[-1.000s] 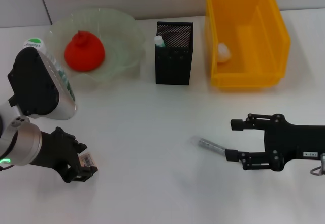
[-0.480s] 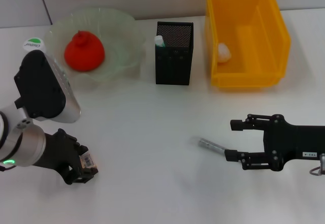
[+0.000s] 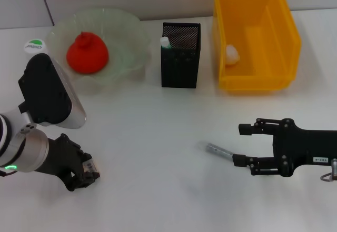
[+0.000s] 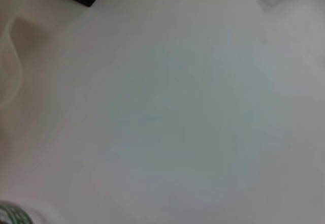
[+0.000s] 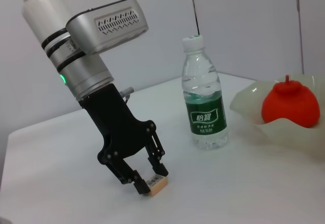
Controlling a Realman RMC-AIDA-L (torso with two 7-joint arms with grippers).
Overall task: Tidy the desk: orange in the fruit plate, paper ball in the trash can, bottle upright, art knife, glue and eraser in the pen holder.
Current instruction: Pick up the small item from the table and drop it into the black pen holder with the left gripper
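Head view shows most of the tidying done: the red-orange round orange [image 3: 87, 52] lies in the pale-green scalloped glass fruit plate [image 3: 126, 29], a white paper ball [image 3: 231, 53] sits in the bright yellow plastic trash can [image 3: 287, 37], the clear plastic bottle [image 5: 204, 99] stands upright, and a mint-green art knife [image 3: 165, 43] pokes from the black mesh pen holder [image 3: 180, 63]. Left: the left end effector [image 5: 151, 176] pinches the tan eraser [image 5: 156, 185] on the white counter [image 3: 158, 137]; the thin grey glue stick [image 3: 217, 151] lies before the right end effector [image 3: 241, 144], whose fingers stand wide
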